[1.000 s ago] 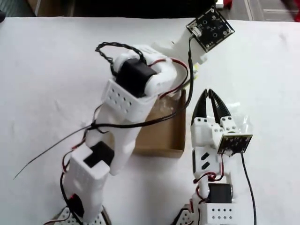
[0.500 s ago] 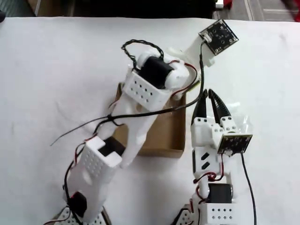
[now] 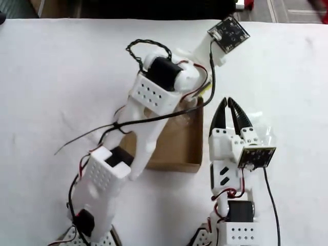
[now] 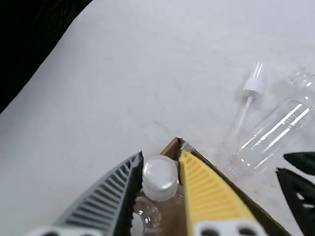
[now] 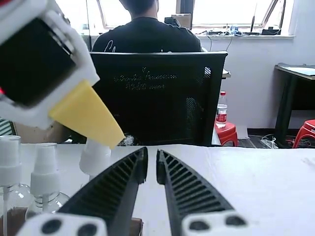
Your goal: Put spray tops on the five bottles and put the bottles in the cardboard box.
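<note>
My left gripper (image 4: 160,158) is shut on a clear bottle with a white spray top (image 4: 160,178), held over the far corner of the cardboard box (image 3: 177,148). Two more spray-topped bottles (image 5: 44,169) stand in the box. On the table right of the box lie a loose spray top (image 4: 251,89) and a topless clear bottle (image 4: 275,127). My right gripper (image 3: 228,107) rests right of the box, its black fingers (image 5: 179,179) shut on nothing, with the topless bottle (image 3: 266,134) beside it.
The left arm (image 3: 148,102) stretches over most of the box. White table (image 3: 56,66) spreads wide to the left and behind. In the right wrist view a black chair (image 5: 157,93) with a seated person stands past the table's far edge.
The left arm has swung rightward and stretched farther over the box, carrying its bottle toward the far corner. The right arm has stayed still.
</note>
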`<state>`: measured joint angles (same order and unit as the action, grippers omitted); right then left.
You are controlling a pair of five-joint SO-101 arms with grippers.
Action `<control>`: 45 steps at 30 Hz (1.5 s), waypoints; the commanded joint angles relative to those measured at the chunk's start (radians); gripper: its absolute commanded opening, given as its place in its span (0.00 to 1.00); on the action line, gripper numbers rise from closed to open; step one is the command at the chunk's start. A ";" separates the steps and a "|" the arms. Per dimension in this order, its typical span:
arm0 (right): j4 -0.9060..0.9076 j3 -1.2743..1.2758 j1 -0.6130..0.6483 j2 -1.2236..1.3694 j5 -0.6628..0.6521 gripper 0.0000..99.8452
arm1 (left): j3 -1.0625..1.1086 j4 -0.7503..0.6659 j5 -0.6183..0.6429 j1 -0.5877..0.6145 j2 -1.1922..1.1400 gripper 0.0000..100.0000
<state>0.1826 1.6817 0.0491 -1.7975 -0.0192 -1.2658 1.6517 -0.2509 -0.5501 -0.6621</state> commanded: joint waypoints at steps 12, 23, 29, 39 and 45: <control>0.008 0.008 0.007 -0.005 -0.015 0.02 | -0.021 -0.008 0.094 0.012 0.021 0.17; 0.008 0.008 0.007 -0.005 -0.015 0.02 | -0.416 0.071 0.094 0.015 0.111 0.17; 0.008 0.008 0.007 -0.005 -0.015 0.02 | -0.359 0.133 0.095 0.067 0.309 0.17; 0.008 0.008 0.007 -0.005 -0.015 0.02 | -0.100 0.140 0.095 0.309 0.797 0.07; 0.008 0.008 0.007 -0.005 -0.015 0.02 | 0.384 0.132 0.087 0.406 1.228 0.05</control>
<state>0.1826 1.6817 0.0506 -1.7975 -0.0192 -1.1999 1.7806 -0.1649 -0.1880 0.2785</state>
